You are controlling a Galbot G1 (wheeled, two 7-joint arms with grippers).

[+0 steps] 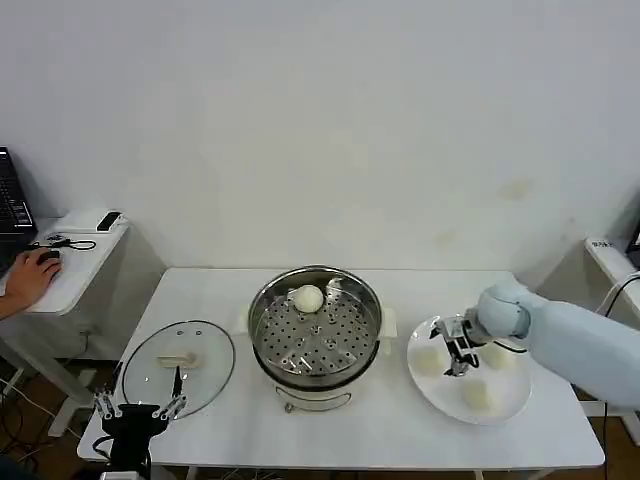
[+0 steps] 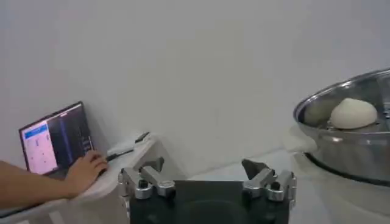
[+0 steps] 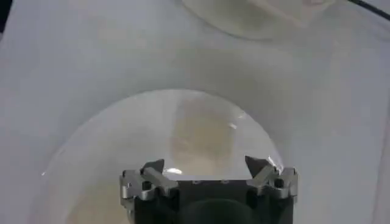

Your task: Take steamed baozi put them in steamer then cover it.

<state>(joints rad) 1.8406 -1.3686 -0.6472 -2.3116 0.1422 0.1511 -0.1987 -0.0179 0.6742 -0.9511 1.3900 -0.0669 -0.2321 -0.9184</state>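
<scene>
Right claw [image 1: 457, 352] open above white plate [image 1: 505, 405], among three baozi [image 1: 428, 361]

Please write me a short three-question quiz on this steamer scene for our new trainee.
1. How many baozi lie in the steamer, and how many on the white plate?
2. True or false: the cover already sits on the steamer.
3. Which gripper hangs over the plate? A) left gripper B) right gripper

Key
1. One baozi in the steamer; three on the plate: one toward the steamer, one at the near rim, one beside the arm.
2. False: it lies flat on the table, to the steamer's left.
3. B: the right gripper is open above the plate; the left gripper waits open at the table's near edge by the cover.
</scene>
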